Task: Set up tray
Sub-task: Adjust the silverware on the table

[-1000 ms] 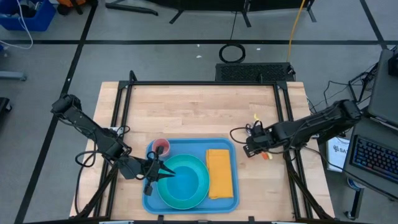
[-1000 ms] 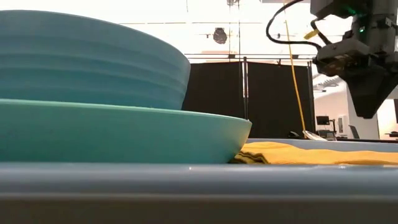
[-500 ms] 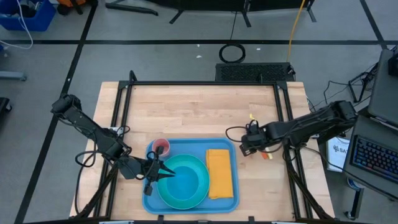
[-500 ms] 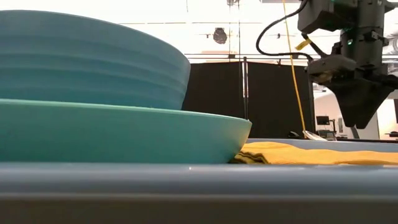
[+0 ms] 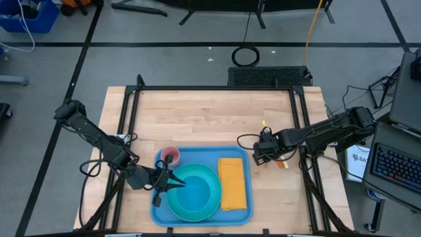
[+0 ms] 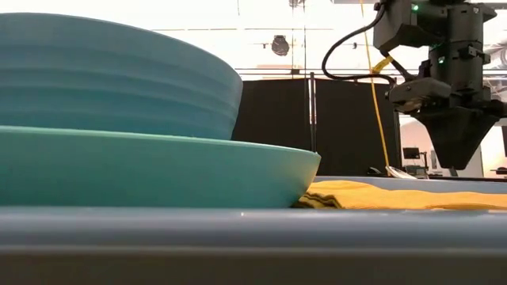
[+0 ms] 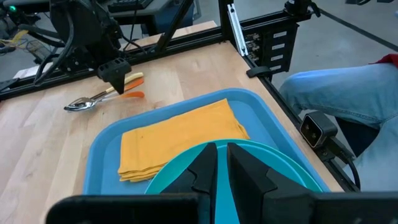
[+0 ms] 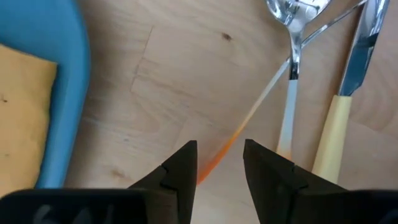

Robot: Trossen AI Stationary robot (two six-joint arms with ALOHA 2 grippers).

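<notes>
On the wooden table point(image 5: 210, 118), the tray point(image 5: 197, 157) sits near its front edge.

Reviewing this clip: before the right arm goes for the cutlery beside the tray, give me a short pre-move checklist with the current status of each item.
1. Right gripper open, nothing between the fingers: ok.
2. Right gripper lined up over the cutlery: ok; the orange-handled utensil runs between its fingertips in the right wrist view.
3. Neighbouring pieces clear of the grasp: not ok; the spoon and the yellow-handled knife lie close alongside.
4. Room on the tray for cutlery: cannot tell; the yellow napkin and teal plate cover most of it.
5. Left gripper out of the way: ok; it hovers well above the plate, far from the cutlery. It does not grip the plate.
</notes>
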